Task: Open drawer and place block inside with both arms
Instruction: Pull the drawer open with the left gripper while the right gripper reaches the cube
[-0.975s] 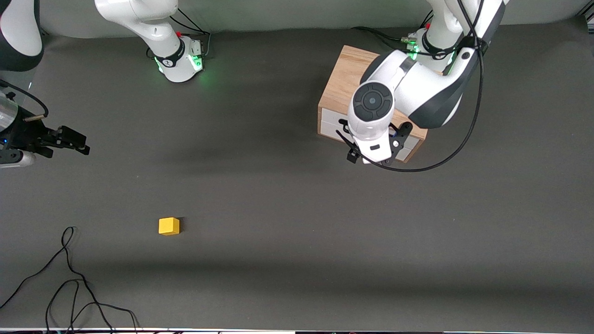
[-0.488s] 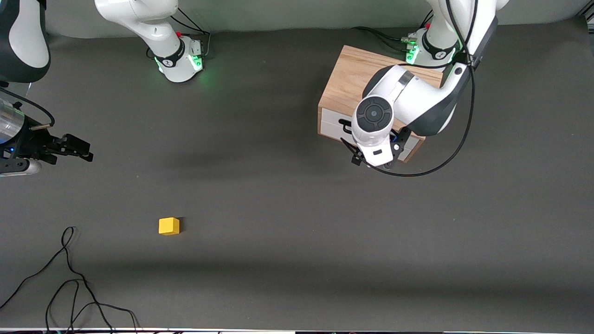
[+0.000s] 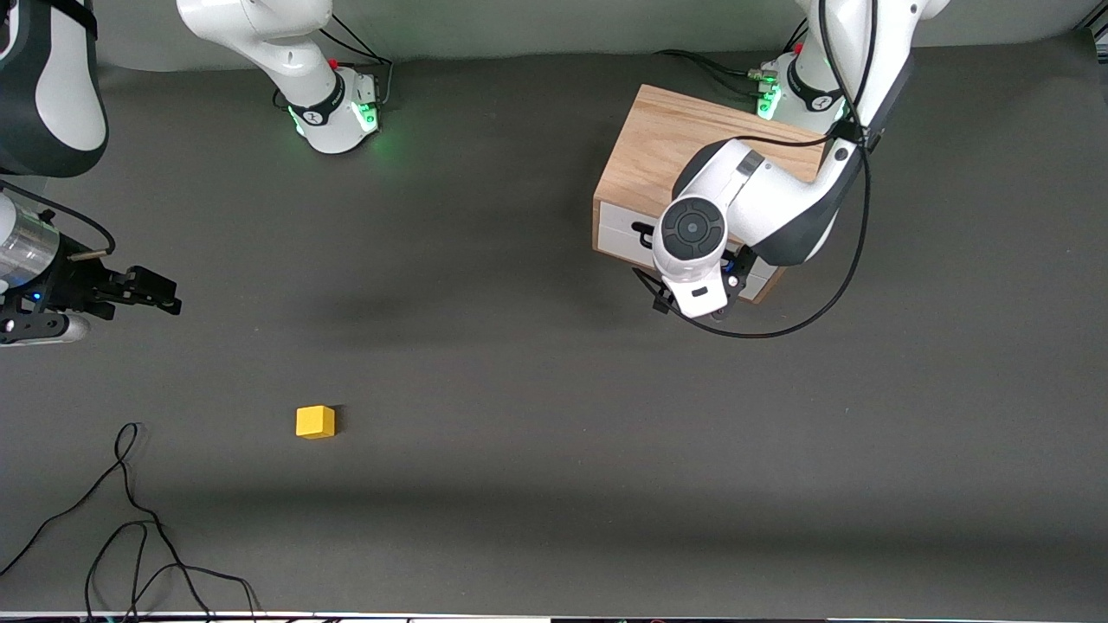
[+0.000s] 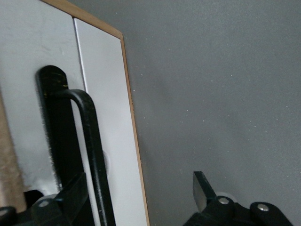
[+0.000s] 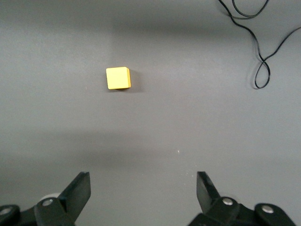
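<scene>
Drawer [image 3: 628,232] sits closed in the oak box [image 3: 658,147] at the left arm's end of the table [image 3: 537,363]. I read the left gripper [image 4: 141,197] in front of the drawer panel, jaws released, one finger beside the black handle [image 4: 89,141]. The right gripper [image 5: 143,188] hangs over bare table, jaws released. The block [image 3: 315,421] lies near the front camera, toward the right arm's end.

Camera setup: one high overview, two wrist cams.
The whole table [image 3: 537,363] is seen from above, facing both bases. The drawer [image 4: 106,122] front is viewed very close by the left wrist; the yellow block [image 5: 117,77], shared with the overview [image 3: 314,421], is looked down on by the right.
</scene>
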Robot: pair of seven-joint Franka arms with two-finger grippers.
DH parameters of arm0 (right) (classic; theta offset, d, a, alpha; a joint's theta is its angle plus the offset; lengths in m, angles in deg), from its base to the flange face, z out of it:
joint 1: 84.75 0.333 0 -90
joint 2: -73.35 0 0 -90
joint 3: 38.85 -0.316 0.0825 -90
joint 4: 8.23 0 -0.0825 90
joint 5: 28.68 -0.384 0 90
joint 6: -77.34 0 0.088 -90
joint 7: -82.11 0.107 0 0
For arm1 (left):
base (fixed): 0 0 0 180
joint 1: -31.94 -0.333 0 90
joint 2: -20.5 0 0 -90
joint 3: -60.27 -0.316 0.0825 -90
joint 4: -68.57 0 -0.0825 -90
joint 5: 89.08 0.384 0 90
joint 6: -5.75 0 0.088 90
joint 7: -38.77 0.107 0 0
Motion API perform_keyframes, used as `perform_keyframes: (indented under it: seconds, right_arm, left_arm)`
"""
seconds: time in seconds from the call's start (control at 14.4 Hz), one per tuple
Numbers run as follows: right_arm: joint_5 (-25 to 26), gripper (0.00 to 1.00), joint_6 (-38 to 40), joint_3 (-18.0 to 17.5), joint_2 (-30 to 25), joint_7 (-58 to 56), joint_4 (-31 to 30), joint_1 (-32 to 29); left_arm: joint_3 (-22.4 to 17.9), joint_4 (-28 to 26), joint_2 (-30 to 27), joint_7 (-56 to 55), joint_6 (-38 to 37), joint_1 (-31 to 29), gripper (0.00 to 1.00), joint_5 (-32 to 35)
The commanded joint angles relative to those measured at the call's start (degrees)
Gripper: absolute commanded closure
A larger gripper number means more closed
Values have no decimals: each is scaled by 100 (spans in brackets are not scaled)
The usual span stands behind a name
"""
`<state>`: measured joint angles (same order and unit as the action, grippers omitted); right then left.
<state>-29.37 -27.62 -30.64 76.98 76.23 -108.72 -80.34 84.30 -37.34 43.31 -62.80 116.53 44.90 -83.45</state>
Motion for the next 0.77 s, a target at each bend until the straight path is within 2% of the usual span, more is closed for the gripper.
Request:
perform_keyframes:
  seconds: [0.0,0.7]
  right_arm:
    - [-238,0,-147,-21,208,16,126,-28]
    - [-238,0,-771,-83,920,69,240,86]
  left_arm:
    - [4,1,57,-179,49,32,0,96]
    - [4,176,224,-170,190,32,0,140]
